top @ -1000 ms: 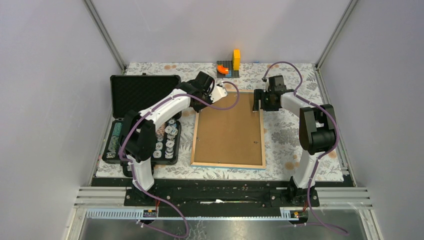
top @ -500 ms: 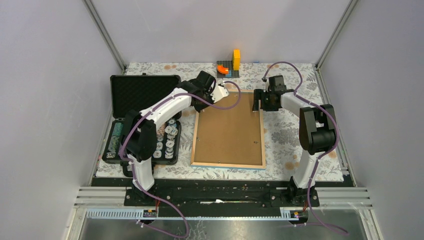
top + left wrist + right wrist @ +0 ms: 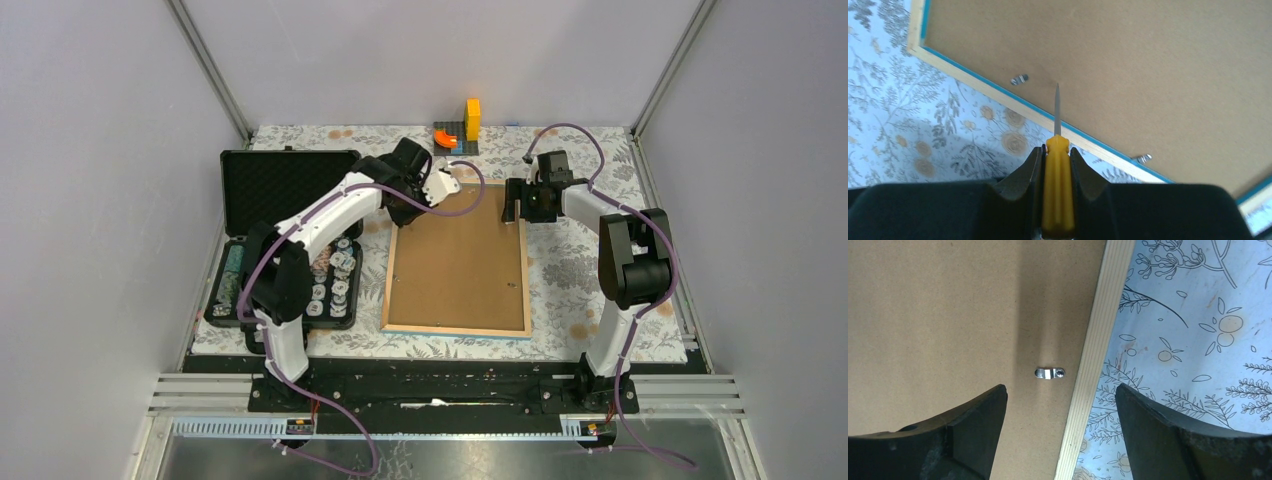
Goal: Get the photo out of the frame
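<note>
The frame (image 3: 458, 262) is lying face down on the counter (image 3: 570, 270), so the photo is presumably hiding beneath its fibreboard back. The left end effector (image 3: 1056, 150) is clamping a screwdriver (image 3: 1057, 200), aiming near a retaining clip (image 3: 1020, 79), while the right end effector (image 3: 1060, 395) is hovering, spread apart, over a second clip (image 3: 1049, 373) pinning that back.

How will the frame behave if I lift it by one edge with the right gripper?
Probably stiff: the frame has a wooden rim and flat fibreboard back, so it should tilt as one piece. Lying flat and wide, it likely slides on the tablecloth rather than tips.
</note>
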`<state>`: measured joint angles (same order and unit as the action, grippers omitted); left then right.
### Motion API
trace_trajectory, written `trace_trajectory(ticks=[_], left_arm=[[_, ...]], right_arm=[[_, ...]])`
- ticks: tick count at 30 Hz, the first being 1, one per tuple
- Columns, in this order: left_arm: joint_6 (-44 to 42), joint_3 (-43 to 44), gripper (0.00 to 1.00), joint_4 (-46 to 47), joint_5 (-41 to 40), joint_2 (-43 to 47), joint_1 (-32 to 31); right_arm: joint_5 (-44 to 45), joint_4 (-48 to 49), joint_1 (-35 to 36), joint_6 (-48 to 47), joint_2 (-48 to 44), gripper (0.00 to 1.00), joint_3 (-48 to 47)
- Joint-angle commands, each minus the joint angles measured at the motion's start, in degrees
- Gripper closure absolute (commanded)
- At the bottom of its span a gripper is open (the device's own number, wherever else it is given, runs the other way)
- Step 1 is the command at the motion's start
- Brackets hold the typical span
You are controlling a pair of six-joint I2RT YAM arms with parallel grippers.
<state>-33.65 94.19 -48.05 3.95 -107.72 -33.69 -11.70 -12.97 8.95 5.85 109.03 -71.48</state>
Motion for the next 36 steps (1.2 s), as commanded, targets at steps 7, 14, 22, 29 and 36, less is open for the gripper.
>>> trace_trajectory(ticks=[7,14,22,29,36], left_arm=[[-1.2,-7.33,1.0,-9.99,7.14,15.64,-0.4],[-1.01,-14.62,1.0,-13.76,3.72,21.07,-3.56],[4.38,-17.42,1.0,-12.57,-1.79,20.83,-7.94],[6.73,-18.64,1.0,-11.59,-3.13,20.46,-11.06],[7.74,-17.85,1.0,-10.84,-3.74,20.61,-11.39]], right_arm=[[-5.45,-1.98,-0.25,-2.59,-5.28,0.09,-1.44],[-8.02,-7.3,-0.26,-5.18,-8.84,0.04,-0.47],[-6.3,-10.31,-0.21,-4.58,-12.12,0.05,4.17],[-7.86,-9.52,-0.27,-4.78,-11.85,0.1,7.13],[-5.97,-9.55,-0.27,-5.08,-9.76,0.17,7.44]])
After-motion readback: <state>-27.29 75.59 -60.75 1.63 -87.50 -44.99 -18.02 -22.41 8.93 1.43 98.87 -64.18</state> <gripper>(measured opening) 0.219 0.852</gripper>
